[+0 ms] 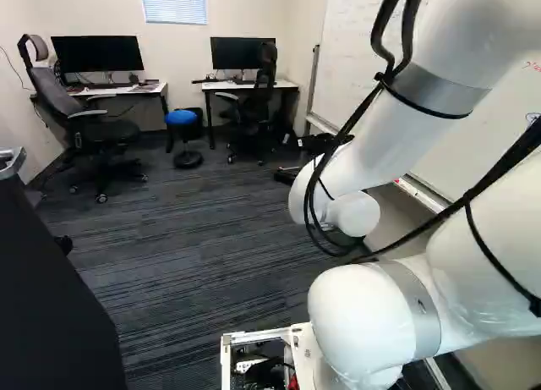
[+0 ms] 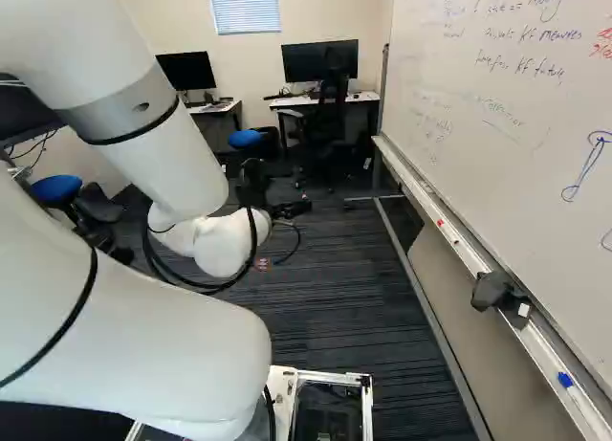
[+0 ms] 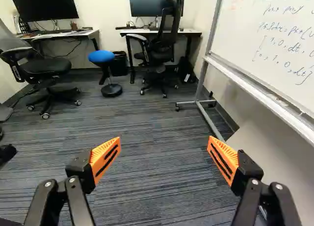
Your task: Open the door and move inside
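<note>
So the floor point(image 3: 147, 123) is dark carpet with thin lighter stripes, and it's carrying a fair bit — a grey-backed office chair point(image 3: 46, 66) on casters, a black office chair point(image 3: 162, 54), a blue-topped stool point(image 3: 101, 57) right by a black bin point(image 3: 119, 64), plus the whiteboard stand's foot point(image 3: 196, 103). Two desks sit on it too — the left tabletop point(image 3: 78, 34) has a monitor point(image 3: 44, 6), and the right tabletop point(image 3: 190, 32) has another screen point(image 3: 144, 3).

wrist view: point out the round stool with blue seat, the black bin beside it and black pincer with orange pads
Round blue-seated stool point(image 3: 101, 56): wrist view, on the seat.
Black bin point(image 3: 120, 66): wrist view, on its side.
Black pincer point(image 3: 164, 143): wrist view, midway between its tips.
</note>
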You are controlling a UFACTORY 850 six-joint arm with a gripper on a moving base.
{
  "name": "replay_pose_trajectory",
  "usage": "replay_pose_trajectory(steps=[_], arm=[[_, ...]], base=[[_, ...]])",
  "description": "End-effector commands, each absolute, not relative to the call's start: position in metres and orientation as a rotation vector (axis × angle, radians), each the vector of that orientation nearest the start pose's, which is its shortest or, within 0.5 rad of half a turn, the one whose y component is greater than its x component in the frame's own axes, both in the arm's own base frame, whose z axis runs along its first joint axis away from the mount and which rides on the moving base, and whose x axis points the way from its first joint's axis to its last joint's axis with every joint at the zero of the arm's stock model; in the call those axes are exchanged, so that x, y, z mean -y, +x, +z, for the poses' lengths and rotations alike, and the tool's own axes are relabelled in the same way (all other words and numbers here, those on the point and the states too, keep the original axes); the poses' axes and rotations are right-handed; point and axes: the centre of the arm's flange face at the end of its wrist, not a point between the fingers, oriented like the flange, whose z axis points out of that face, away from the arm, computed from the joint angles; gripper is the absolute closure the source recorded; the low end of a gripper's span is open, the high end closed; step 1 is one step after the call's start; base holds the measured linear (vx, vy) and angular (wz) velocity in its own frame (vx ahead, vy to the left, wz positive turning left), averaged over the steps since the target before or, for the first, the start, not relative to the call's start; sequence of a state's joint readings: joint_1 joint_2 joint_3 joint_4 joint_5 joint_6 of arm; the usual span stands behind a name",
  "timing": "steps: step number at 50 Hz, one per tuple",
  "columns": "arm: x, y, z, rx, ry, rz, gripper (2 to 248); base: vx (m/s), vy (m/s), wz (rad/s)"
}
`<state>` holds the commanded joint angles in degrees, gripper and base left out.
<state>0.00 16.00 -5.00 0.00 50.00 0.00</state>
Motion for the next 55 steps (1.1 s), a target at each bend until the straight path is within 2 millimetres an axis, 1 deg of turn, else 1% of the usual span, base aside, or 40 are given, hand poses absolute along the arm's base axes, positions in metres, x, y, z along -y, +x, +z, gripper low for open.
replay_pose_trajectory(steps=[9,29,55], arm=[[0.0,0.2703,0.3656,0.0,-2.558,-1.824,3],[0.0,0.2703,0.3656,0.0,-2.558,-1.824,3],[0.0,0.2703,0.3656,0.0,-2.558,-1.824,3]], base=[[0.216,0.02,0.079],[0.224,0.06,0.257],[0.218,0.094,0.278]])
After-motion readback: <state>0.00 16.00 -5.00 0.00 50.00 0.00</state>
